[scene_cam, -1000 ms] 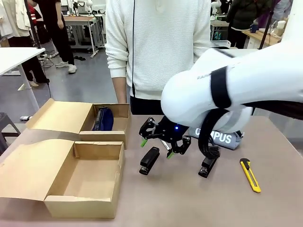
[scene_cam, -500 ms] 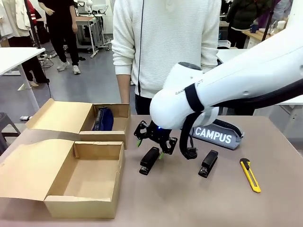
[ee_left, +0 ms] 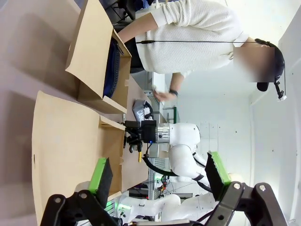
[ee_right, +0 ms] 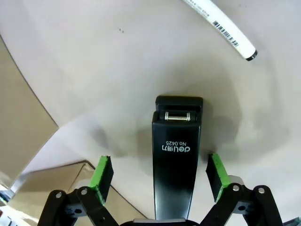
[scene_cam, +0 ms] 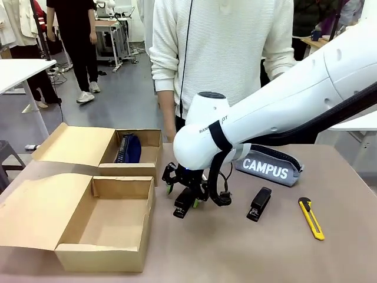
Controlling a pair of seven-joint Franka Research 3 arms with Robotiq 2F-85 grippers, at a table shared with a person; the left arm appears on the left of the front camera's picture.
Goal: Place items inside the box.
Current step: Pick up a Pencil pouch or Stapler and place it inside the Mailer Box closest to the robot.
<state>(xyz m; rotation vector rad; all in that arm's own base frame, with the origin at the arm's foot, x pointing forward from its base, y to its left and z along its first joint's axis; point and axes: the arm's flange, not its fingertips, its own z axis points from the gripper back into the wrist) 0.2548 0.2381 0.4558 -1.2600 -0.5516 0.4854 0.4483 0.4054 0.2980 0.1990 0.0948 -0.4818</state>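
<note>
You are early in the job. Of the items, only the navy pouch [scene_cam: 128,148] is packed, inside the far box [scene_cam: 126,171] at centre left of the front view. The near box [scene_cam: 100,259] at lower left shows a bare cardboard floor. Everything else sits out on the desk [scene_cam: 235,253]: one stapler [scene_cam: 185,203] just right of the near box, a second stapler [scene_cam: 259,203] further right, and the grey pouch [scene_cam: 268,167] printed "CAMPUS" behind that one. The yellow utility knife [scene_cam: 310,219] lies at the lower right. The marker pen [ee_right: 221,28] shows at the upper right of the right wrist view, beyond the first stapler's head. By my reckoning, five items are left to go in. Your right fingers [ee_right: 104,172] are down over the first stapler, partly open, with one green pad on each side of its body. A strip of desk shows between each pad and the stapler, so they straddle it without touching and have no hold on it yet. Your left fingers [ee_left: 101,174] are spread wide in the left wrist view, with nothing between them and nothing touched.
</note>
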